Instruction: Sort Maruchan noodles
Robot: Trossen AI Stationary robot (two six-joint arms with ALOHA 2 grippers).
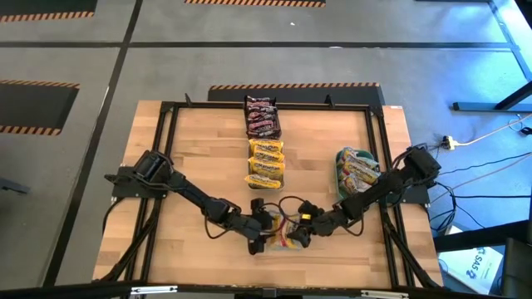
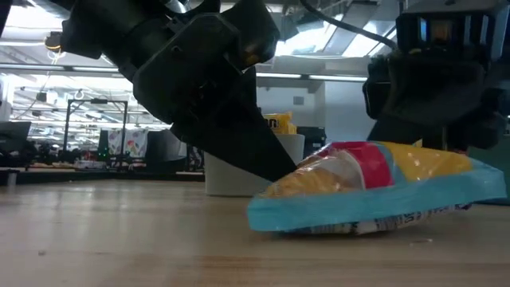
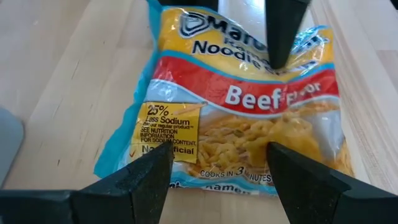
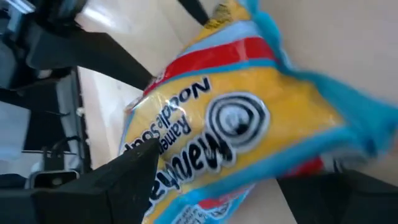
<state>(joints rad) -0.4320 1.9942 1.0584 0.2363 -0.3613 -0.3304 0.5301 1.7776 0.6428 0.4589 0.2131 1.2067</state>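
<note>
One Maruchan noodles packet [image 1: 283,238], yellow with a red band and blue edges, lies near the table's front edge between my two grippers. In the low view the packet [image 2: 374,187] rests on its underside, its right end slightly off the wood. My left gripper [image 3: 217,180] is open, with a finger on each side of the packet's near end. My right gripper [image 4: 242,186] is open too and straddles the opposite end from the right. More packets lie in rows at the back: dark ones [image 1: 262,116] and yellow ones [image 1: 266,162]. My left gripper slants down from the table's left, and one fingertip [image 2: 275,169] stands at the packet's left end [image 2: 267,203]; I cannot tell whether it touches. My right gripper slants down from the table's right. One fingertip [image 3: 280,53] stands on the printed top face [image 3: 249,50] near that end. The other finger's contact is hidden.
A teal bin [image 1: 339,174] with several packets stands at the right, beside my right arm. A pale bin [image 2: 231,171] stands behind the packet in the low view. A black frame [image 1: 166,112] borders the wooden table. Bare wood lies to the left.
</note>
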